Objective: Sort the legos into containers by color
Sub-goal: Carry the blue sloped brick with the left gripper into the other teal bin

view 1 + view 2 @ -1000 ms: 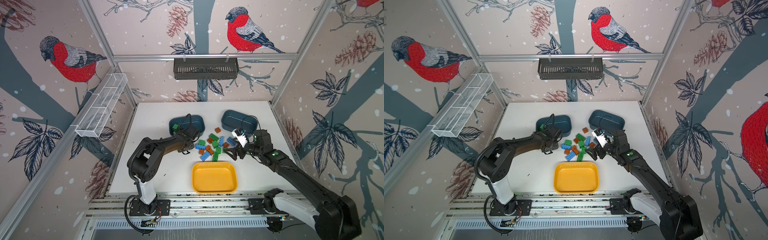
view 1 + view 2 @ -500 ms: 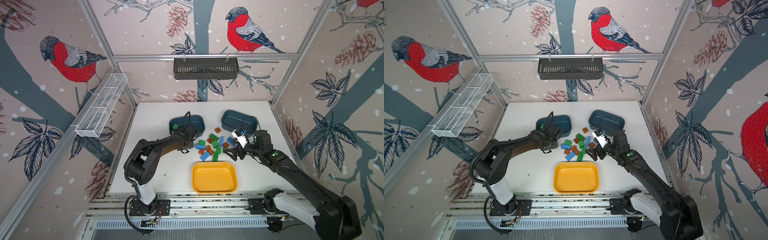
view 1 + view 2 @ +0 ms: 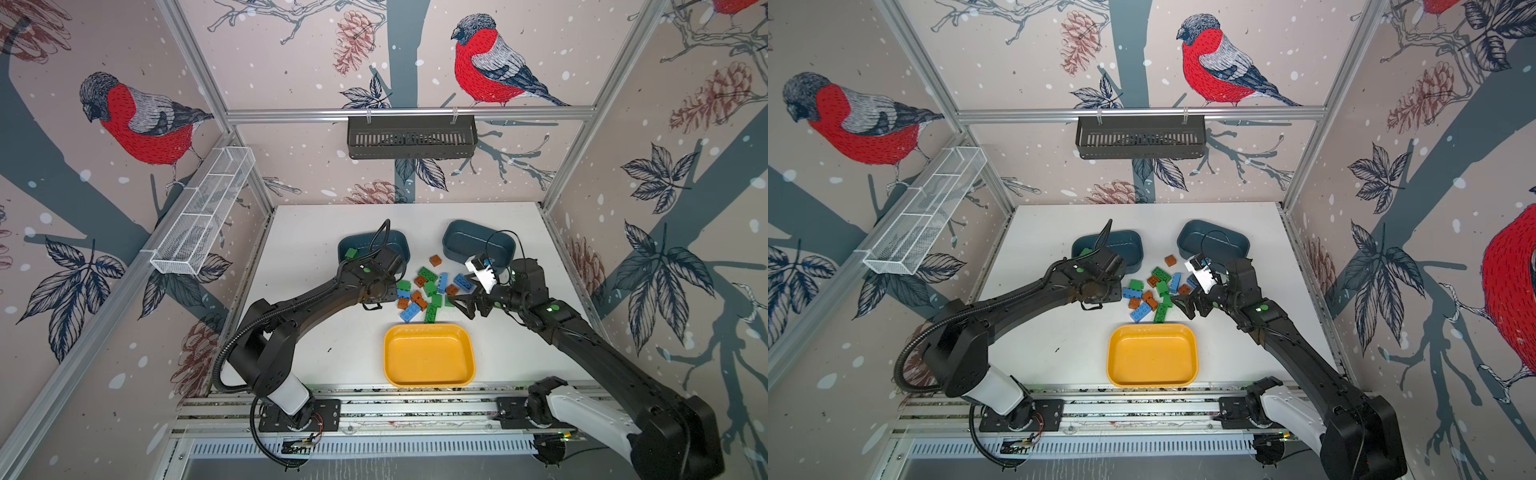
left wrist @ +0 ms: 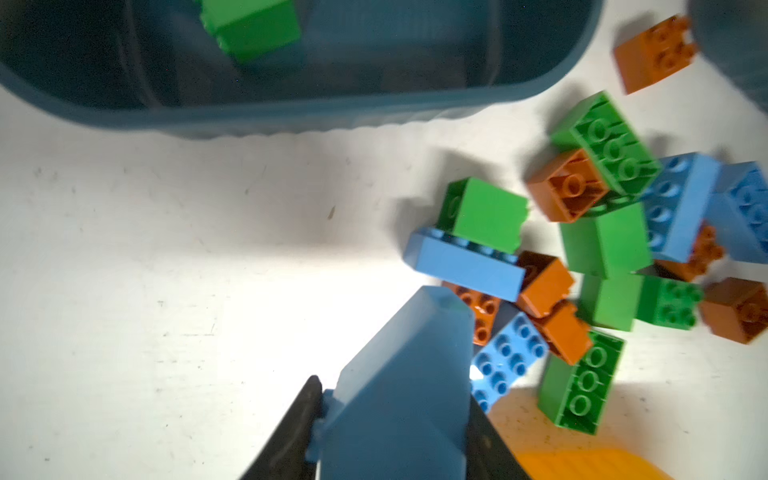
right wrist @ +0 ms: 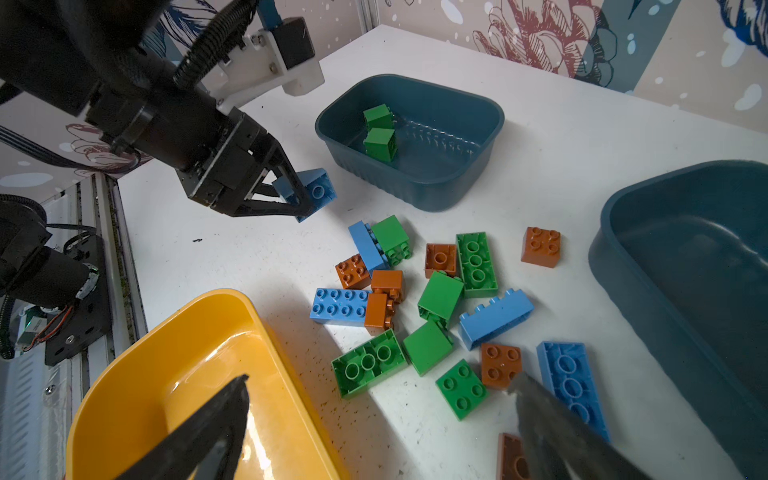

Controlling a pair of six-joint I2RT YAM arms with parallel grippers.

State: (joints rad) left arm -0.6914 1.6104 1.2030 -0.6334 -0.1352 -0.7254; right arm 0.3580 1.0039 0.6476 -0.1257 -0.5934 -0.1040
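Note:
My left gripper (image 5: 297, 195) is shut on a light blue lego (image 5: 311, 189), held well above the table between the left teal container (image 5: 490, 124) and the pile. That lego fills the space between its jaws in the left wrist view (image 4: 403, 395). Two green legos (image 5: 380, 141) lie in that container. The right teal container (image 3: 478, 241) and the yellow tray (image 3: 428, 357) hold nothing. Green, blue and brown legos (image 3: 428, 291) lie piled mid-table. My right gripper (image 3: 461, 305) stands wide open at the pile's right edge, above the tray's corner, nothing between its fingers.
A black slotted basket (image 3: 411, 137) hangs on the back wall. A white wire rack (image 3: 203, 216) hangs on the left wall. One brown brick (image 3: 435, 260) lies apart between the two teal containers. The metal rail (image 3: 415, 407) runs along the table's front edge.
The left arm's elbow has swung toward the front left while its wrist stays at the pile's left edge. The right arm has not moved.

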